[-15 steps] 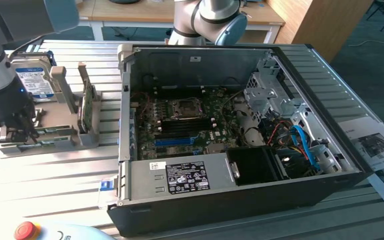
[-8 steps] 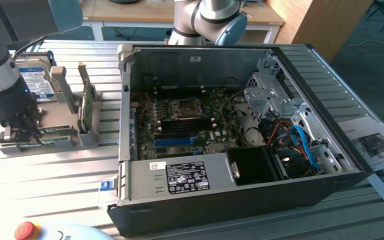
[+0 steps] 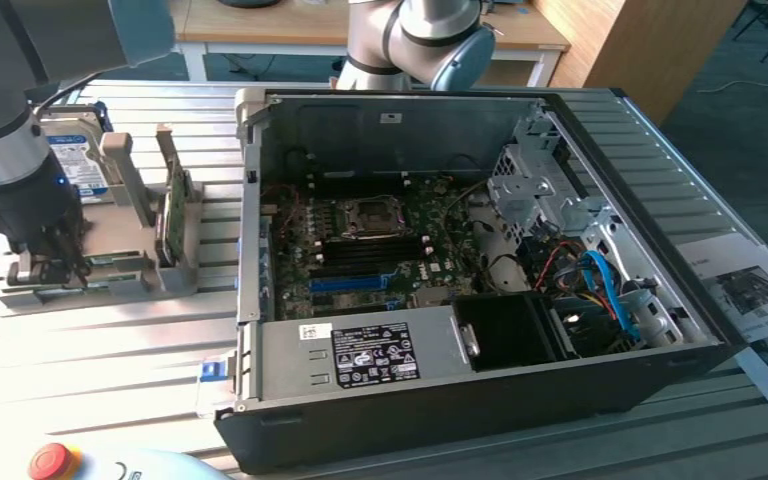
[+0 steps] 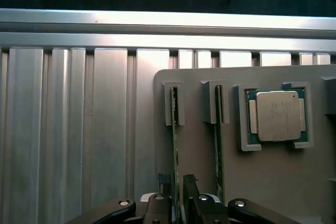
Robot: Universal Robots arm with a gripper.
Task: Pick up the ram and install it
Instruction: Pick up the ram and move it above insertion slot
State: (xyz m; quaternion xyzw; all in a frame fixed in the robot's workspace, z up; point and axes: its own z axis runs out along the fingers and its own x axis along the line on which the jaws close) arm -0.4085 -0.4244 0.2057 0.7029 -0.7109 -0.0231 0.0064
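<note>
The ram [image 4: 176, 145] is a slim green stick standing on edge in a slot of the grey holder [image 4: 262, 182]. A second stick [image 4: 218, 145] stands in the slot beside it. My gripper [image 4: 176, 205] is lowered over the first stick, one finger [image 4: 161, 203] on each side of it, open with a small gap to the board. In the exterior view my gripper [image 3: 53, 265] hangs over the grey holder [image 3: 157, 280] at that view's left, beside the open computer case [image 3: 491, 400]. The motherboard [image 3: 371, 250] lies inside the case.
A processor chip [image 4: 276, 115] sits in a pocket of the holder. A wider green card [image 3: 177, 215] and a hard drive [image 3: 75, 160] stand upright on the holder. Cables and a drive cage [image 3: 544, 195] fill the case's right side. A red stop button [image 3: 51, 460] is near the front edge.
</note>
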